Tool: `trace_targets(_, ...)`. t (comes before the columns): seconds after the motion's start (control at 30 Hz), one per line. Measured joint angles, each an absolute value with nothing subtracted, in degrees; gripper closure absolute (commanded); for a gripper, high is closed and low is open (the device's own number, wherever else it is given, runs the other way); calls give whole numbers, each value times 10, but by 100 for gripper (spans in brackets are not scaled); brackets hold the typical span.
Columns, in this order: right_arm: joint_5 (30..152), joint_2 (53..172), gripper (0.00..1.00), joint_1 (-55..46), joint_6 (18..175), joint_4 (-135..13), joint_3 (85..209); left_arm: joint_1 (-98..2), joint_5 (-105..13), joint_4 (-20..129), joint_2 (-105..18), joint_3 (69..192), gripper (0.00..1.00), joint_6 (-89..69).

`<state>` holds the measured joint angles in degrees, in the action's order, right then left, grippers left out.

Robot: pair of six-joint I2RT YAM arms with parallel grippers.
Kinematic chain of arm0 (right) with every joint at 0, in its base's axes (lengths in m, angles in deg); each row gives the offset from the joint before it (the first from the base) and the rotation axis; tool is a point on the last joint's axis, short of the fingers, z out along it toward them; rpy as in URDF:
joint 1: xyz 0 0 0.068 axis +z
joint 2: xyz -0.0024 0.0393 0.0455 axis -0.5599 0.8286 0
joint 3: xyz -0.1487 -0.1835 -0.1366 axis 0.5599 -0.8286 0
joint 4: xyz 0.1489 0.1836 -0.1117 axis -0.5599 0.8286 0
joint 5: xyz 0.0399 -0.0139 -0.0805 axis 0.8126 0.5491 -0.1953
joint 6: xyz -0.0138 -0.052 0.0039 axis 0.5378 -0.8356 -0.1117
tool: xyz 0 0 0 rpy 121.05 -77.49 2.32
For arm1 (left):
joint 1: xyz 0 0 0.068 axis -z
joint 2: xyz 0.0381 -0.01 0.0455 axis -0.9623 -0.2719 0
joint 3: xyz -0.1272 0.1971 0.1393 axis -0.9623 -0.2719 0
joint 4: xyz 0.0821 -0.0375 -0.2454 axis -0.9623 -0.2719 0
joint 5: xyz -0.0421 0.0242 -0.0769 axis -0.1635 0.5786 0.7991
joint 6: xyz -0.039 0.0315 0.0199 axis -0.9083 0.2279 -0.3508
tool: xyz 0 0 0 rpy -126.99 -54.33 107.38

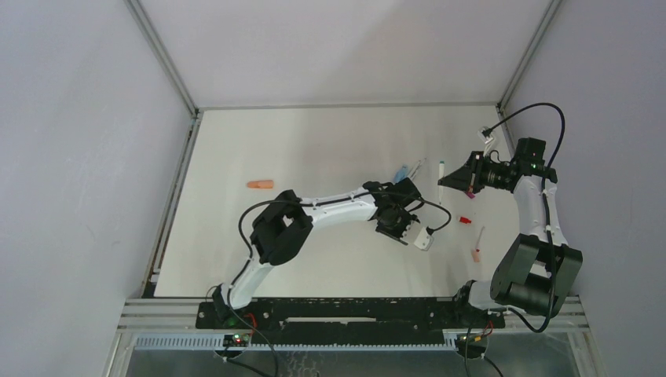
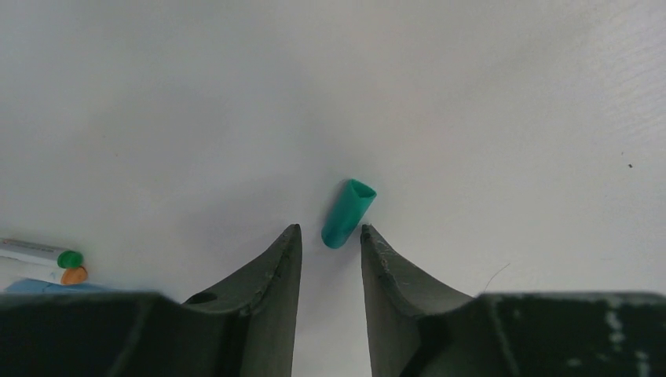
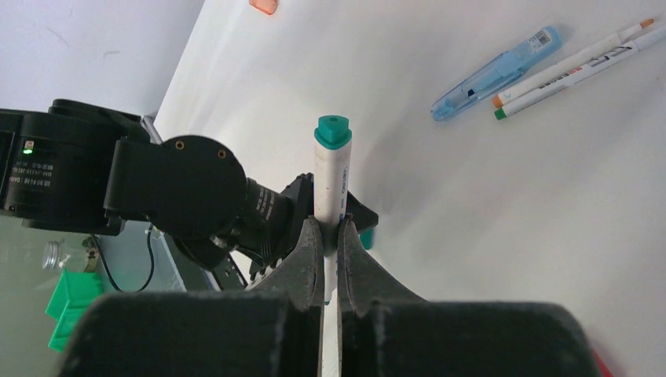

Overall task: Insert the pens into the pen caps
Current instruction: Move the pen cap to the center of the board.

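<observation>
A teal pen cap (image 2: 348,214) lies on the white table, open end away from me. My left gripper (image 2: 330,233) is open and low over it, with the cap's closed end just between the fingertips and close to the right finger (image 2: 377,251). In the top view the left gripper (image 1: 393,222) points down at mid-table and hides the cap. My right gripper (image 3: 330,228) is shut on a white pen (image 3: 330,184) with a teal end, held up off the table. The top view shows the right gripper (image 1: 465,179) with this pen (image 1: 441,171) crosswise in its fingertips.
Two more pens (image 3: 577,67) and a light blue cap (image 3: 496,72) lie together behind the left gripper. A salmon-orange cap (image 1: 260,184) sits far left. A red piece (image 1: 464,220) and a pink-ended pen (image 1: 477,250) lie near the right arm's base.
</observation>
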<state>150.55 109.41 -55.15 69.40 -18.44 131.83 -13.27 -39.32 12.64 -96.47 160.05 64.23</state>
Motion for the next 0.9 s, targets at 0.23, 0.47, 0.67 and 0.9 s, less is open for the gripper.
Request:
trace_targets(0.23, 1511, 1094, 100, -556, 694, -184, 1318, -119, -403, 120, -965, 1601, 82, 646)
trace_targets(0.47, 1515, 1094, 100, -560, 694, -184, 1318, -115, -406, 111, -965, 1601, 98, 645)
trace_targets(0.67, 1515, 1094, 100, -562, 694, -184, 1318, -114, -409, 111, -953, 1586, 100, 597)
trace_targets(0.9, 1515, 1094, 100, -561, 694, -183, 1318, -114, -413, 119, -894, 1499, 100, 446)
